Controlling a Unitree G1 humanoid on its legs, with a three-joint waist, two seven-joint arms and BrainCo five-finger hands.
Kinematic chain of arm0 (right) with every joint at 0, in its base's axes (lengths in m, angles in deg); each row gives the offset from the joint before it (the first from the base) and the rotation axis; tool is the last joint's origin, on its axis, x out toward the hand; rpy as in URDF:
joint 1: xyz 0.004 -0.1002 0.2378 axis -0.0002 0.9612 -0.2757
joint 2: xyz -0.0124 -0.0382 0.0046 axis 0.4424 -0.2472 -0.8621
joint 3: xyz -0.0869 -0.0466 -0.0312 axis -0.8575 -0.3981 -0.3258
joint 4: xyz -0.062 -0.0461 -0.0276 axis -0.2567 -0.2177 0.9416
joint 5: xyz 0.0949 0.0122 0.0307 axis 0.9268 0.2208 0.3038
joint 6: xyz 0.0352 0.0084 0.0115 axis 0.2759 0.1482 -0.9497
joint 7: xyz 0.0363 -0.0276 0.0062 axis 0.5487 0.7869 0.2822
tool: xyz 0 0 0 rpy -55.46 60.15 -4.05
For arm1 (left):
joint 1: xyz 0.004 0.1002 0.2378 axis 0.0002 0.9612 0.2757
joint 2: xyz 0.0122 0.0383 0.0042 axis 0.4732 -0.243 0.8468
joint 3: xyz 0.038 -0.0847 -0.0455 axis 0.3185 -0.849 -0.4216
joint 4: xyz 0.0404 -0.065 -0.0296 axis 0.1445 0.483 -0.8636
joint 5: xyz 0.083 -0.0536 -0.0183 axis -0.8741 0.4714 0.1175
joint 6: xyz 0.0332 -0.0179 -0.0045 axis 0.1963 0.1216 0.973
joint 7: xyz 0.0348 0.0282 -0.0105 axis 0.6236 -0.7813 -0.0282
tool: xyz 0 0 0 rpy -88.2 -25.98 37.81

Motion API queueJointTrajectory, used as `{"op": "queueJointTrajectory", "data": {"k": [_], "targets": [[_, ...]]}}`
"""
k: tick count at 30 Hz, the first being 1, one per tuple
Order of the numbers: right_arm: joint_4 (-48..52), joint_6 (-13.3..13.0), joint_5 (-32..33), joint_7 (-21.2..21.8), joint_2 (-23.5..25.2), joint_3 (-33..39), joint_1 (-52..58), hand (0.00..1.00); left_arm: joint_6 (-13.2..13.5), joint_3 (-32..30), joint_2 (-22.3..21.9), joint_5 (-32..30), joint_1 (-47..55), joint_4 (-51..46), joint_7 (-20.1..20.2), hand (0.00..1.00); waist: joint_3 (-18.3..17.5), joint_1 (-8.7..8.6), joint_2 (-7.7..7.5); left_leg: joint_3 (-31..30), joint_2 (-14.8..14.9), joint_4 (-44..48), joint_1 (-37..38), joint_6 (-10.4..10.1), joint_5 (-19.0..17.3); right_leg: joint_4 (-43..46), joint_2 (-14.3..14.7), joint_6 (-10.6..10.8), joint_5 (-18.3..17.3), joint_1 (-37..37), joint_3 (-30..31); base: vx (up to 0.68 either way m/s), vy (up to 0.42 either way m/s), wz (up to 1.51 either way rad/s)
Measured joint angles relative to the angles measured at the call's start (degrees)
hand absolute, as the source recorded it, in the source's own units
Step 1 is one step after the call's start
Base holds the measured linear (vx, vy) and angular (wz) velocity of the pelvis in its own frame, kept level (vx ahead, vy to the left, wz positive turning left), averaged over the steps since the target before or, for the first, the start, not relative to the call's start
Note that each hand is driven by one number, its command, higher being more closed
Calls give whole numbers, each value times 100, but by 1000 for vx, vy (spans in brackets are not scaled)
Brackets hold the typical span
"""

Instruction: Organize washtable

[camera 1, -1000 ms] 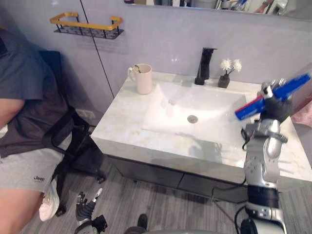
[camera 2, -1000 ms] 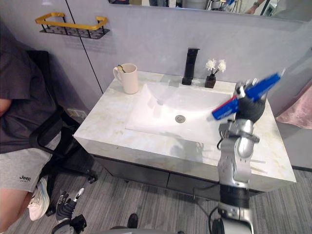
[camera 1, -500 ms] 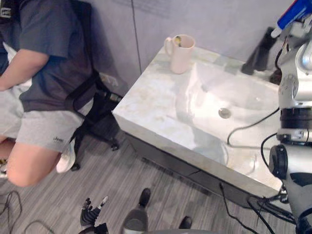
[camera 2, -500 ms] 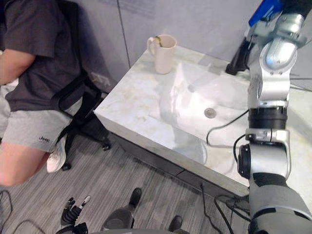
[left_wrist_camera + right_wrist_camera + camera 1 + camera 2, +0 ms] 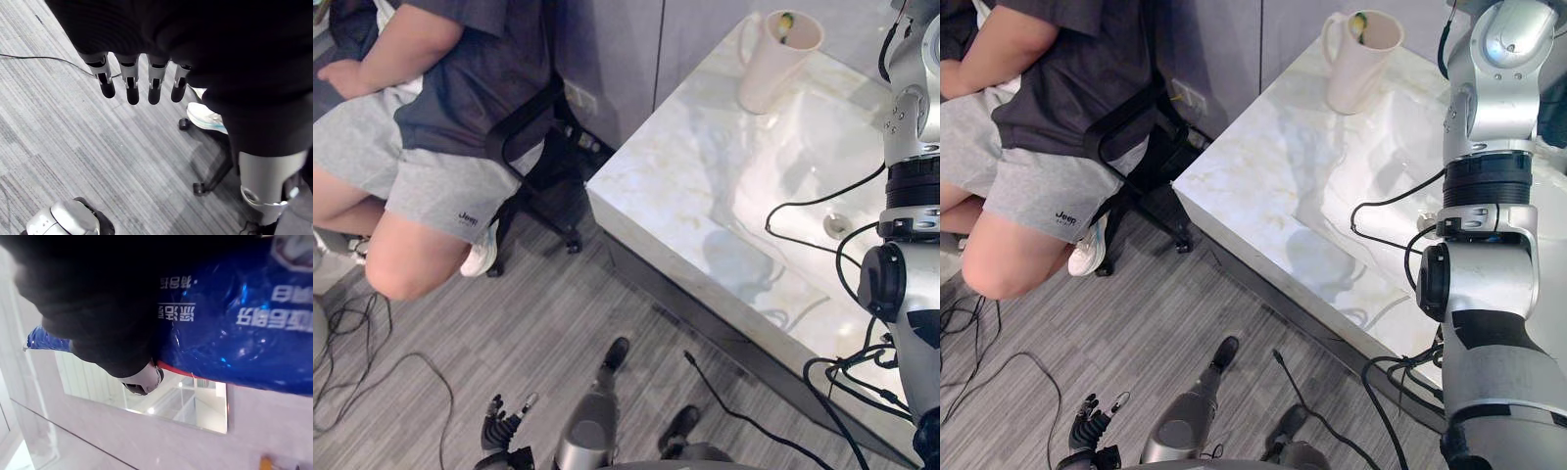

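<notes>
A blue tube [image 5: 234, 318] with white print lies against my right hand [image 5: 98, 298], whose thumb tip [image 5: 143, 381] curls under it; the hand is shut on the tube up near a wall mirror. My right arm [image 5: 1489, 127] rises over the marble washtable [image 5: 685, 166]. A cream cup [image 5: 773, 59] with something yellow inside stands at the counter's far end beside the white basin [image 5: 803, 166] with its drain [image 5: 835, 225]. My left hand [image 5: 499, 431] hangs low over the grey floor, its fingers [image 5: 129, 83] straight and holding nothing.
A person [image 5: 440, 147] in a dark shirt and grey shorts sits on a black chair [image 5: 538, 166] just left of the washtable. Cables [image 5: 372, 362] loop over the floor. A white shoe [image 5: 205, 115] and chair castors lie under my left hand.
The camera has swung down and left, bringing the floor and the person into view. My right hand has gone up past the top edge with the blue tube. The left hand still hangs.
</notes>
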Motion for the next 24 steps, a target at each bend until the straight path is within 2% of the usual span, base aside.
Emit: {"op": "queueJointTrajectory", "data": {"k": [5,9,11,15,20,21,24], "targets": [[-251,105,-204,-143,-49,-107,-244,100,100,110,8,6,-17,79,-3,0,226,15,53,-194,-26,0,-79,-33,23,48,14,19,-85,-6,-189,-4,14,19],[-267,142,-306,-266,-320,-106,-250,100,101,140,10,48,-79,122,-52,0,354,74,117,-329,-42,1,-247,-56,48,99,22,18,-133,-133,-331,3,12,15],[-368,157,-437,-328,-366,-106,-249,100,113,182,9,50,-131,142,-89,0,392,86,167,-380,-69,1,-272,-55,49,98,11,34,-149,-133,-359,18,17,12],[-410,239,-456,-513,-489,-70,-250,100,174,235,14,50,-140,171,-93,0,398,138,173,-448,-97,3,-389,-56,49,98,3,43,-174,-210,-466,31,12,11],[-409,239,-454,-506,-488,-98,-250,100,208,335,15,50,-140,221,-91,0,407,163,180,-440,-97,4,-386,-56,49,98,1,42,-175,-206,-469,6,3,1],[-409,239,-449,-499,-488,-117,-250,0,211,335,16,50,-140,225,-91,0,410,162,184,-434,-94,4,-383,-56,49,98,2,39,-177,-207,-468,-16,24,-3],[-409,239,-422,-493,-488,-147,-250,0,217,335,17,51,-140,231,-91,0,429,161,199,-428,-92,4,-378,-56,49,99,0,32,-202,-206,-465,-30,31,-2]]}}
